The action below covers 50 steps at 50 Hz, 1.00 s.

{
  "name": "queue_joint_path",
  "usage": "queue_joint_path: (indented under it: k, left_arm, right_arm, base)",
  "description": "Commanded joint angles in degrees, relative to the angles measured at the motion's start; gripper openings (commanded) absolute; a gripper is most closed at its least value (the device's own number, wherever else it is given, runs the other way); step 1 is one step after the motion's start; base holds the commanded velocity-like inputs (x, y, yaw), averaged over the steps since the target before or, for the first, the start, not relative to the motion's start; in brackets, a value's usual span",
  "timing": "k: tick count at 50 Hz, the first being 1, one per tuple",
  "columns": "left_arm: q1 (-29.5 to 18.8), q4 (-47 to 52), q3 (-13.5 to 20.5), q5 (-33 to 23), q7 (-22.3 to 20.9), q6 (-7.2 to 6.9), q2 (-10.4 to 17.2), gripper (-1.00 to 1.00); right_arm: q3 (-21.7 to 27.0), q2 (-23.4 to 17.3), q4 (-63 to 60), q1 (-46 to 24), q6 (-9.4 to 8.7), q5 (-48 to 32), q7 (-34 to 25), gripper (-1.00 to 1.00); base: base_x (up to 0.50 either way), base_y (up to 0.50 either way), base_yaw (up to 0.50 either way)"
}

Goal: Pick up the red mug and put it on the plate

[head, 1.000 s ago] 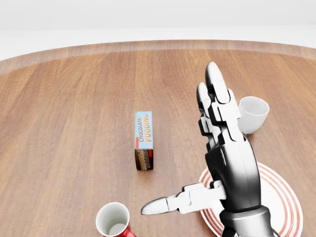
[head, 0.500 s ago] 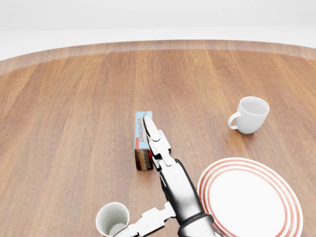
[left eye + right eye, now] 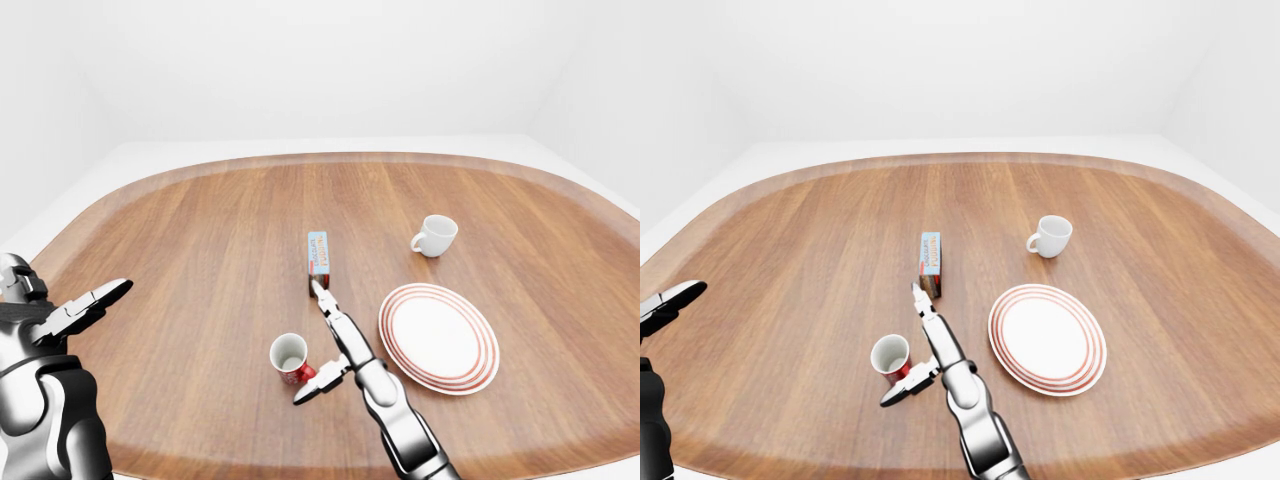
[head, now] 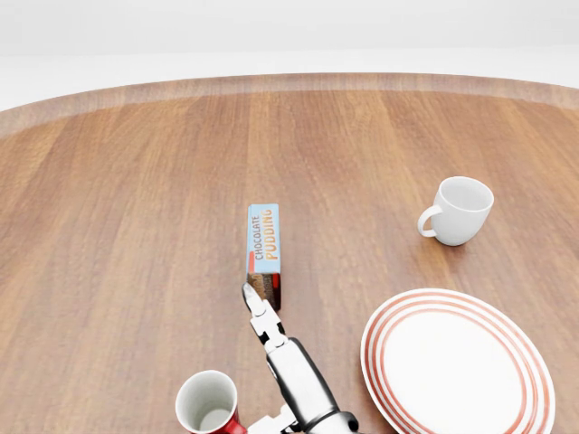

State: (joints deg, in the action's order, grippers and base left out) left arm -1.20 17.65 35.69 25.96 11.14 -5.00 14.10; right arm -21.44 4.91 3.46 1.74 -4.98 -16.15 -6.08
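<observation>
1. Tabletop: you face a large rounded surface of reddish-brown wood planks with a paler raised border along its edge. It fills most of each view.
2. Room: plain white walls and a pale floor surround the tabletop; the corners show only in the two eye views.
3. Red mug: upright, white inside, red outside, standing low and left of centre in the left-eye view. It sits well left of the plate, with your right hand between the two.
4. Plate: white with concentric red rings at the rim, lying flat at the lower right. Nothing rests on it.
5. Chocolate pudding box: blue-topped carton with a brown end, standing on its long edge near the middle of the tabletop, above the mug in the head view.
6. White cup: upright, handle turned to the view's left, above the plate and apart from it.
7. Right hand: your fingers are spread wide, holding nothing. Two point up toward the pudding box's near end; the thumb juts out at the lower left, just beside the mug's base. Whether it touches the mug cannot be told.
8. Left hand: raised at the far left edge of the left-eye view, fingers extended and apart, empty.
</observation>
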Motion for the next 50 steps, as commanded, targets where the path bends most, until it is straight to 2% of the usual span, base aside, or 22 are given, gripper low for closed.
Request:
queue_joint_path:
  k: [1,9,14,20,24,26,27,31,37,40,41,46,50]
  left_arm:
    - [0.05,0.10,-0.01,-0.04,-0.04,0.00,-0.05,1.00]
    - [0.05,0.06,-0.02,-0.06,-0.09,0.00,-0.08,1.00]
    - [0.00,0.06,-0.09,-0.08,-0.04,0.00,-0.06,1.00]
    - [-0.09,0.10,-0.16,-0.11,0.03,0.00,-0.03,1.00]
    - [-0.09,0.06,-0.20,-0.19,0.02,0.00,-0.05,1.00]
    - [-0.10,0.07,-0.23,-0.20,0.00,0.00,-0.05,1.00]
    - [-0.11,0.05,-0.26,-0.23,-0.01,0.00,-0.06,1.00]
    - [-0.10,0.12,-0.22,-0.15,0.02,0.00,-0.04,1.00]
    - [-0.10,0.09,-0.22,-0.13,0.04,0.00,-0.06,1.00]
    - [-0.03,0.25,-0.26,-0.18,0.06,0.00,-0.14,1.00]
    - [-0.05,0.22,-0.25,-0.16,0.08,0.00,-0.14,1.00]
    - [0.04,0.25,-0.39,-0.32,0.00,0.00,-0.31,1.00]
    - [-0.05,0.05,-0.41,-0.34,0.01,0.00,-0.26,1.00]
  right_arm:
    - [0.30,0.81,5.37,-0.38,0.01,-2.21,-0.70,1.00]
    - [0.81,1.11,6.74,-0.91,0.24,-2.43,-0.95,1.00]
    - [1.59,1.54,10.22,-2.19,1.55,-2.60,-0.92,1.00]
    - [2.95,2.39,12.20,-4.06,0.94,-1.68,-2.18,1.00]
    - [4.15,2.98,15.85,-6.25,1.99,-1.77,-2.08,1.00]
    - [5.16,3.38,19.19,-8.10,3.15,-1.68,-1.81,1.00]
    - [5.32,3.78,19.73,-8.71,2.63,-1.68,-2.33,1.00]
    - [6.08,4.59,22.87,-10.77,3.17,-2.36,-2.45,1.00]
    - [7.32,5.59,30.78,-14.98,5.65,-4.10,-1.92,1.00]
    - [8.24,6.46,36.19,-17.42,7.32,-4.82,-1.66,1.00]
    - [8.92,6.58,39.15,-18.47,8.40,-4.60,-1.38,1.00]
    - [11.08,6.84,45.80,-21.63,9.98,-4.21,-0.11,1.00]
    - [12.10,6.89,48.78,-22.90,9.98,-3.58,0.02,1.00]
  base:
    - [0.00,0.00,0.00]
    - [0.00,0.00,0.00]
    - [0.00,0.00,0.00]
    - [0.00,0.00,0.00]
    - [0.00,0.00,0.00]
    - [0.00,0.00,0.00]
    - [0.00,0.00,0.00]
    - [0.00,0.00,0.00]
    - [0.00,0.00,0.00]
    - [0.00,0.00,0.00]
    - [0.00,0.00,0.00]
    - [0.00,0.00,0.00]
    - [0.00,0.00,0.00]
